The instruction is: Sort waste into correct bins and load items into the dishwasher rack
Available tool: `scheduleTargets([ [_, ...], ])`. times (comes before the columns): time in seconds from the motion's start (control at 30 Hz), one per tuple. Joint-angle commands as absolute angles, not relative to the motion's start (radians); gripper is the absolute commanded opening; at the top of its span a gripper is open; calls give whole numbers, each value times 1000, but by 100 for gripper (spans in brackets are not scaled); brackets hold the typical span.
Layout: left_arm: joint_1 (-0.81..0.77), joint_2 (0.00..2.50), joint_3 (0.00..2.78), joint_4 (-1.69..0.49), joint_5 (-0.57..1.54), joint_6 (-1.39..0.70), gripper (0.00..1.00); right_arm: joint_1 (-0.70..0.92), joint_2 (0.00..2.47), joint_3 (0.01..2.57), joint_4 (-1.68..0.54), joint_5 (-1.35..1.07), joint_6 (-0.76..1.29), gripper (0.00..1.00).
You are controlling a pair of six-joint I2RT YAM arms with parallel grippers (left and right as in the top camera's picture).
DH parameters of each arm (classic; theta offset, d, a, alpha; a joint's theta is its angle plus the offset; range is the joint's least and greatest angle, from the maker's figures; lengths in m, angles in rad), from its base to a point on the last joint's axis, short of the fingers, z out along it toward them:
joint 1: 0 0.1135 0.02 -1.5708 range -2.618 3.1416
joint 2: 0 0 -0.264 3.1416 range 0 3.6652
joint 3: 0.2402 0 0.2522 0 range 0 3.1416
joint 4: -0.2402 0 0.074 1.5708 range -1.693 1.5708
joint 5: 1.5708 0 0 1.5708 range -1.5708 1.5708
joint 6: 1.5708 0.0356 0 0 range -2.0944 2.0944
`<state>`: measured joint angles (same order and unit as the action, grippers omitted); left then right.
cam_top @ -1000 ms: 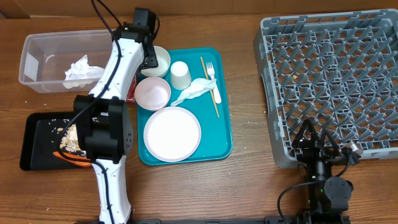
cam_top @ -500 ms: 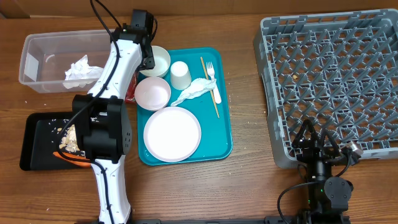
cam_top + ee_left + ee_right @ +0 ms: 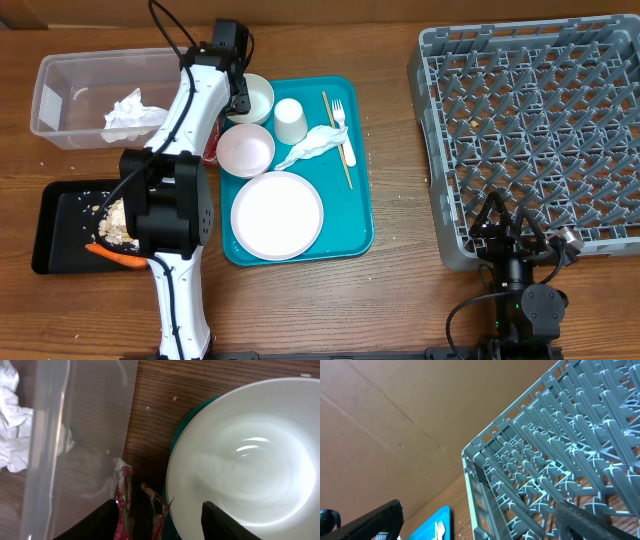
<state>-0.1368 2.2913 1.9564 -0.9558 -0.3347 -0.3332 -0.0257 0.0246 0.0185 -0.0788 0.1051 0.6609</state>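
Observation:
In the left wrist view a crumpled red wrapper (image 3: 135,510) lies between the open fingers of my left gripper (image 3: 156,515). It is close to the left finger, and a gap shows before the right one. A clear tub (image 3: 75,435) lies to its left and a white bowl (image 3: 250,460) to its right. From overhead, my left gripper (image 3: 236,100) hangs by that bowl (image 3: 255,98) at the teal tray's far left corner. My right gripper (image 3: 510,228) stands open and empty at the near left corner of the grey rack (image 3: 540,120).
The clear tub (image 3: 70,95) holds a napkin (image 3: 130,110). The black tray (image 3: 60,225) holds food scraps (image 3: 112,222) and a carrot (image 3: 115,256). On the teal tray (image 3: 355,215) are a pink bowl (image 3: 246,148), cup (image 3: 289,120), plate (image 3: 277,214), napkin (image 3: 315,145), fork (image 3: 343,125) and stick (image 3: 338,140).
The left arm has edged slightly, uncovering more of the carrot on the black tray. The right arm and the dishes have not moved.

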Motion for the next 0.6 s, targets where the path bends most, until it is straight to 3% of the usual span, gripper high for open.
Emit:
scheduleTargets([
  [0.0,-131,2305,1952,-952,-358,-328,51,-28,24,9,-73,112,654,100],
  [0.1,-131,2305,1952,-953,-359,-328,42,-28,24,9,-73,112,654,100],
  [0.2,-131,2305,1952,-953,-359,-328,43,-28,24,9,-73,112,654,100],
  [0.43,-131,2305,1952,-957,-359,-320,31,-28,24,9,-73,112,654,100],
  [0.57,-131,2304,1958,-976,-370,-321,13,-28,24,9,-73,112,654,100],
])
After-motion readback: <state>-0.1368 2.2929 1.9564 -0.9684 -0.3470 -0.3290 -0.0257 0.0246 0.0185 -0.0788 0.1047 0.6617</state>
